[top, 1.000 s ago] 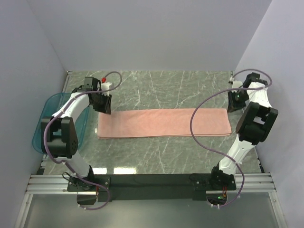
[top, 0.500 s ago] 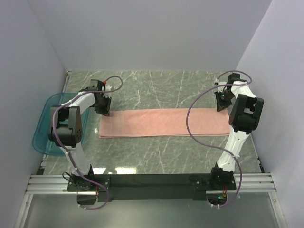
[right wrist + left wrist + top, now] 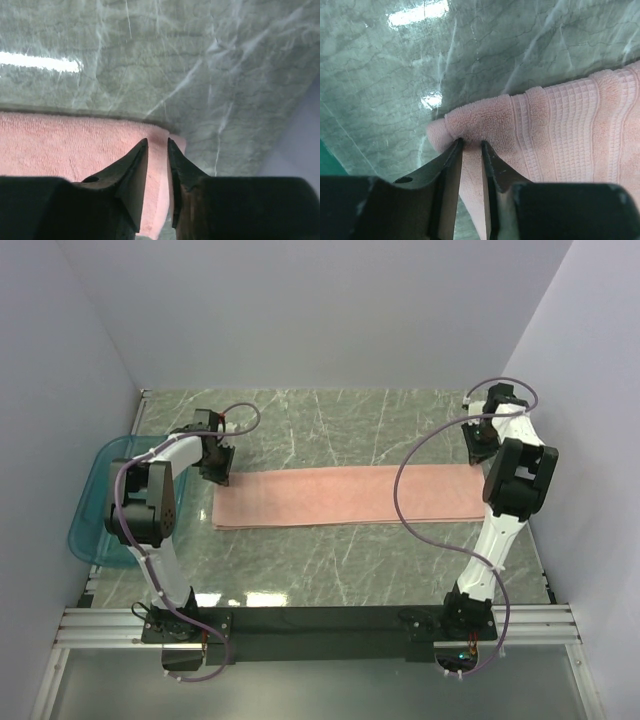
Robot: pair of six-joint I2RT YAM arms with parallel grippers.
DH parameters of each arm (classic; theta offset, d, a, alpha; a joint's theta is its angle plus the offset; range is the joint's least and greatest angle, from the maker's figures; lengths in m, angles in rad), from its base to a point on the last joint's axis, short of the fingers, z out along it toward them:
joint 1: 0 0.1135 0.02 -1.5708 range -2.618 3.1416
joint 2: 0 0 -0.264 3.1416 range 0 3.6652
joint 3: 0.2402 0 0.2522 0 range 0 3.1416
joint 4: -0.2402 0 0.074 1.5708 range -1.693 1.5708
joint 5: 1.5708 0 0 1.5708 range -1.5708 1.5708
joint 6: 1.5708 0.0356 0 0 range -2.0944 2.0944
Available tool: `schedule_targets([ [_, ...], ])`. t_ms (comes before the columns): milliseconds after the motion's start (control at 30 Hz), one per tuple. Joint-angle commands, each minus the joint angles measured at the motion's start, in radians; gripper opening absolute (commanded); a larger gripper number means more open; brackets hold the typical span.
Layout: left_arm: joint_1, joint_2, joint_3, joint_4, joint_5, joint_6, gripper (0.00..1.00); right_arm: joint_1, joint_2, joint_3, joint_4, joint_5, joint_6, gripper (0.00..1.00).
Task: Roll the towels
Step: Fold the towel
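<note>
Now opening left gripper at towel (image 3: 340,495) corner near desk's left edge; cannot tell right gripper (image 3: 157,142) hold at right edge; soft, limp: grab corners

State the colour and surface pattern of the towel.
Salmon pink towel, terry with a waffle-grid band and ribbed stripes near its end; this shows best in the left wrist view.
</note>
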Motion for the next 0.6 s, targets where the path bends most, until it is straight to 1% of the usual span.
schedule_targets([
  [0, 0.003, -0.064, 0.010, -0.018, 0.002, 0.013, 0.29, -0.016, -0.103, -0.006, -0.035, 0.018, -0.017, 0.31],
  [67, 0.003, -0.081, 0.019, -0.033, 0.024, 0.025, 0.30, -0.030, -0.120, -0.014, -0.055, 0.018, -0.008, 0.36],
  [100, 0.003, -0.091, 0.017, -0.033, 0.027, 0.025, 0.31, -0.034, -0.119, -0.002, -0.078, 0.025, -0.005, 0.37],
  [133, 0.003, -0.117, 0.007, -0.033, 0.048, 0.027, 0.35, -0.040, -0.108, 0.007, -0.121, 0.029, 0.006, 0.37],
  [200, 0.000, -0.145, -0.004, -0.039, 0.080, 0.030, 0.39, -0.074, -0.108, 0.021, -0.160, 0.013, 0.032, 0.42],
  [267, -0.003, -0.183, -0.003, -0.050, 0.138, 0.037, 0.45, -0.108, -0.119, 0.021, -0.195, -0.034, 0.055, 0.45],
  [300, -0.009, -0.194, 0.000, -0.071, 0.160, 0.045, 0.47, -0.141, -0.117, 0.029, -0.210, -0.060, 0.068, 0.45],
  [367, -0.017, -0.220, 0.010, -0.087, 0.191, 0.060, 0.50, -0.165, -0.101, 0.032, -0.255, -0.123, 0.098, 0.46],
  [433, -0.029, -0.237, 0.016, -0.097, 0.194, 0.065, 0.51, -0.177, -0.090, 0.012, -0.261, -0.134, 0.115, 0.45],
  [567, -0.039, -0.248, 0.017, -0.104, 0.192, 0.074, 0.53, -0.180, -0.116, -0.086, -0.204, -0.119, 0.133, 0.46],
])
